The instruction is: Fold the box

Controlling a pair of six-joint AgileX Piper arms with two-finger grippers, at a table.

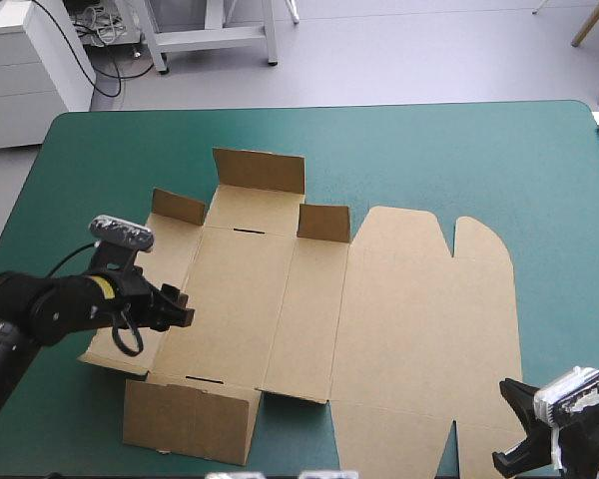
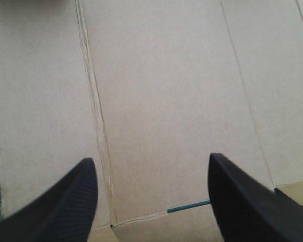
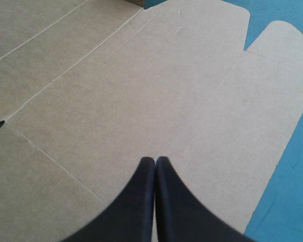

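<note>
Brown box (image 1: 309, 299) mostly flat at mid-table (image 1: 429, 150), far flaps raised. Left hand (image 2: 151, 166) released, low over the left panels astride a crease, probably to raise a wall. Right hand (image 3: 155, 160) clenched above the lid panel, probably steadying.

left arm (image 1: 40, 309) stretched in from the left side, left tool (image 1: 183, 305) pointing toward the middle, fingers spread wide, right arm (image 1: 591, 439) sitting at the near right corner, right tool (image 3: 155, 160) pinched into one point
</note>
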